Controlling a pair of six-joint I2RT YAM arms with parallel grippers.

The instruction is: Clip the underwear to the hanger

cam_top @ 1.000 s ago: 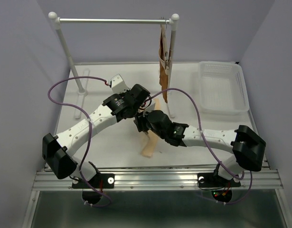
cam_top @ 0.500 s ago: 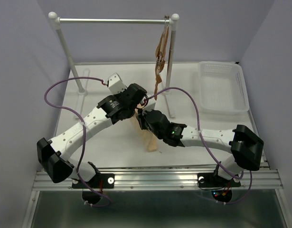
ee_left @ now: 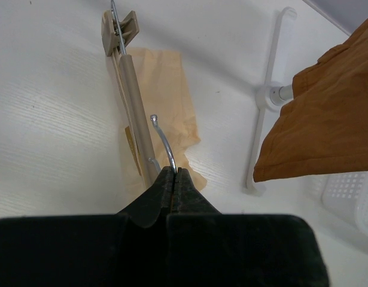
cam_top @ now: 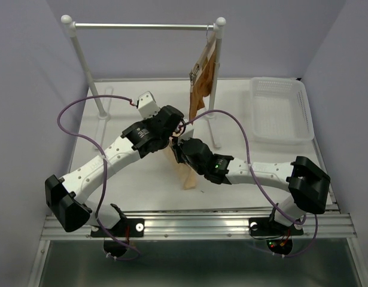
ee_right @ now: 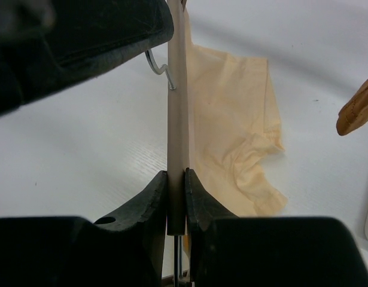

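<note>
Above the white table [cam_top: 136, 188], the underwear [ee_right: 231, 113] hangs just beyond your fingers, from the hanger [ee_right: 176, 119]. Your right gripper [ee_right: 176, 185] clamps its wooden bar and your left gripper [ee_left: 175, 179] pinches the hook [ee_left: 163, 140]. You're aligning; next, get the cloth edge into the clip [ee_left: 121, 27].

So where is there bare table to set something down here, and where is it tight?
Bare table lies along the front edge, between the left arm and the underwear; another strip sits between the basket and the right arm. The centre is crowded: the left tool and right tool both grip the hanger there, beside the rack's foot.
</note>
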